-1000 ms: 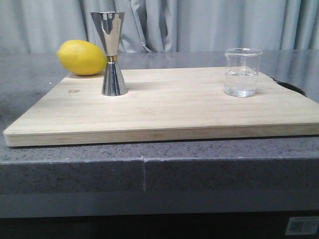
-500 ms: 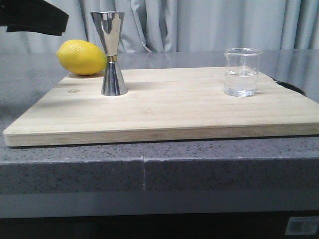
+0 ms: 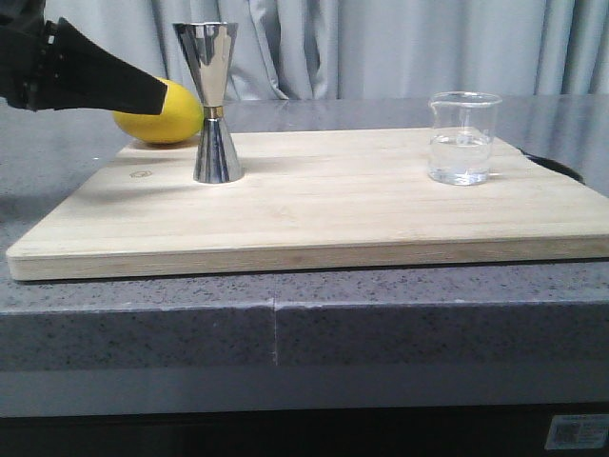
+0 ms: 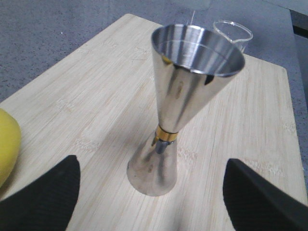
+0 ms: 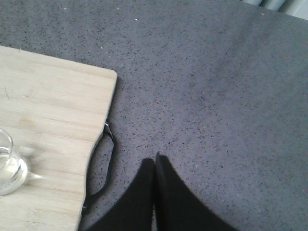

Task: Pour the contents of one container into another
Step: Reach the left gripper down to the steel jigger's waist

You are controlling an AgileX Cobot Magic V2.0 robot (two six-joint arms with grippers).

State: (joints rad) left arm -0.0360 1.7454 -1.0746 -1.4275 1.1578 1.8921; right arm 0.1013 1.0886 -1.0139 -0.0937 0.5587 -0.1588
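My left claw point(image 4: 151, 192) is spread wide, nothing in it; the jigger point(image 4: 185, 101) stands dead ahead between the two fingers point(image 4: 43, 195) in the left wrist view, not touched; in the front view that claw point(image 3: 157, 95) comes in from the left of the jigger, crossing in front of the lemon point(image 3: 176, 119), its tip just beside the jigger point(image 3: 214, 100) at about the gold waist band.

Jigger long axis is upright, wide cup on top, foot flat on the board point(image 3: 314, 214); so I judge the approach is level and sideways, fingers to straddle the narrow waist.

Beaker point(image 3: 463, 138) stands upright on the board too, well apart from the jigger toward the handle end, some clear liquid in its lower part; in the left wrist view its rim point(image 4: 233, 32) shows beyond the jigger, so jigger lies between my left claw and the beaker.

My right claw point(image 5: 154, 192) is pressed together, empty, over bare surface point(image 5: 216, 96) off the board's handle point(image 5: 107, 163); beaker point(image 5: 9, 166) is just beside that board end, so the right arm is the nearer one for it, the left for the jigger.

Judgement: pour not begun; left goes for a steadying grip on the jigger; risk is tipping it, tall and narrow-footed.
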